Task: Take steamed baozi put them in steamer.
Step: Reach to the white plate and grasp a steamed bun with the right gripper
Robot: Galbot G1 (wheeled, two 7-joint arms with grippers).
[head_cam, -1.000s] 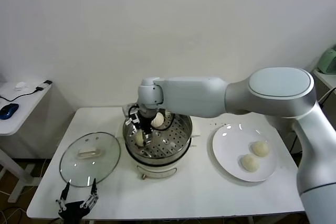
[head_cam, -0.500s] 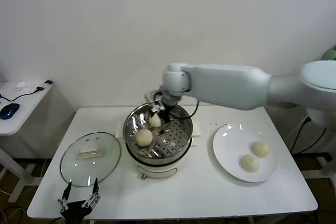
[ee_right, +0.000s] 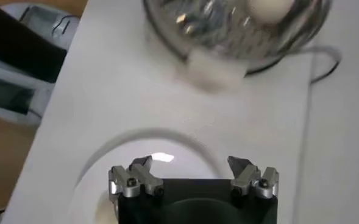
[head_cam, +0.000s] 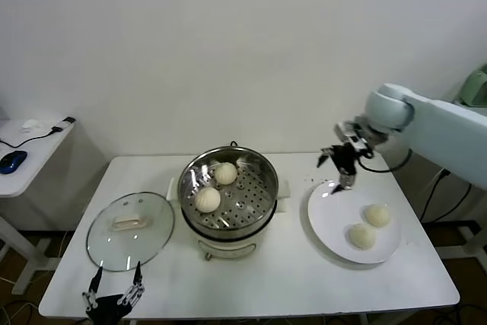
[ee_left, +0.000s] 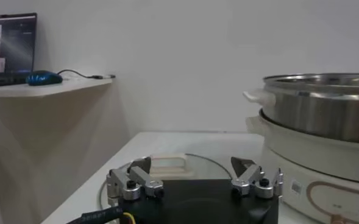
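Right gripper [head_cam: 344,167]: jaws open, empty, above far rim of flat white plate [head_cam: 329,222]
Left gripper [head_cam: 112,296]: parked at table's near edge, jaws open
Shiny round steel steamer [head_cam: 262,180]: two cream-white domed baozi [head_cam: 207,199] inside; two on plate
Risk: soft bun could dent or roll away under an off-centre pinch

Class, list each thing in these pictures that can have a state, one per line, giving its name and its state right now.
steamer: uncovered, two baozi inside.
baozi in steamer: resting on the perforated tray.
glass lid: off, flat on the table.
plate: holds two baozi.
baozi on plate: not yet moved.
right gripper: open, empty, above the plate's far edge.
left gripper: open, empty, at the table's near edge.
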